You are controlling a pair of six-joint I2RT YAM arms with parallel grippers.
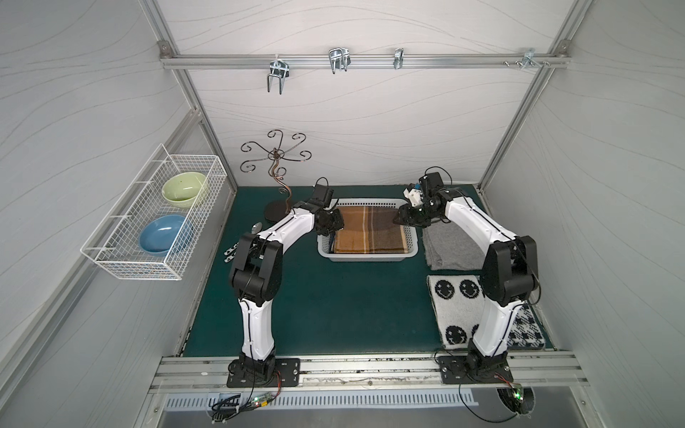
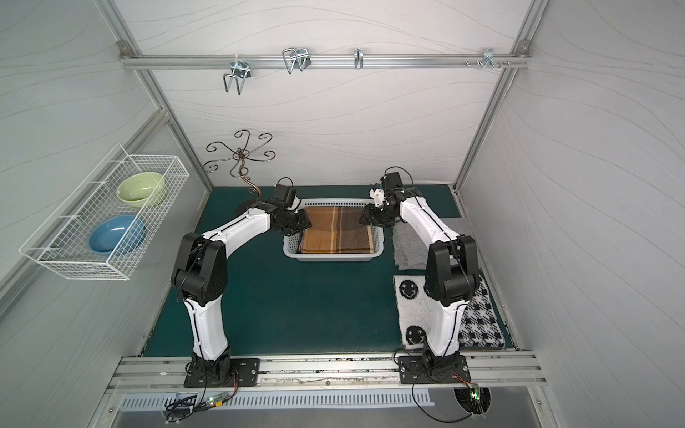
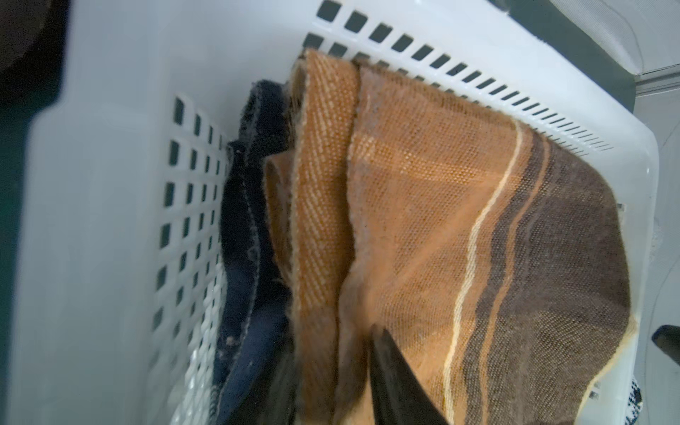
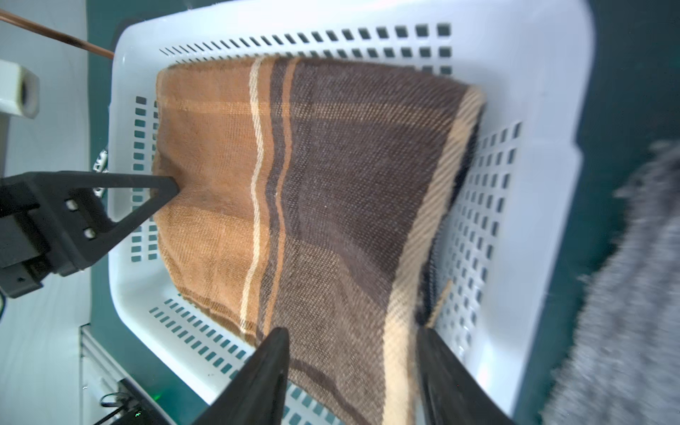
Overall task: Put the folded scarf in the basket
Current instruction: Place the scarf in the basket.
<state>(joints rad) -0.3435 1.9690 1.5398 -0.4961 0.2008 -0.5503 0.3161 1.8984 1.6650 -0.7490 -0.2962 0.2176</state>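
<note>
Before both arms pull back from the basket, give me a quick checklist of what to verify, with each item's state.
1. Plaid scarf inside the white perforated basket: ok, lying flat within its walls.
2. Scarf folded: ok, layered edges show in the left wrist view.
3. Right gripper open: ok, jaws stand apart, though the scarf's edge lies between them.
4. Left gripper open: cannot tell, both fingers show, a little apart, either side of the scarf's folded edge.
5. Basket upright on the green mat: ok.
</note>
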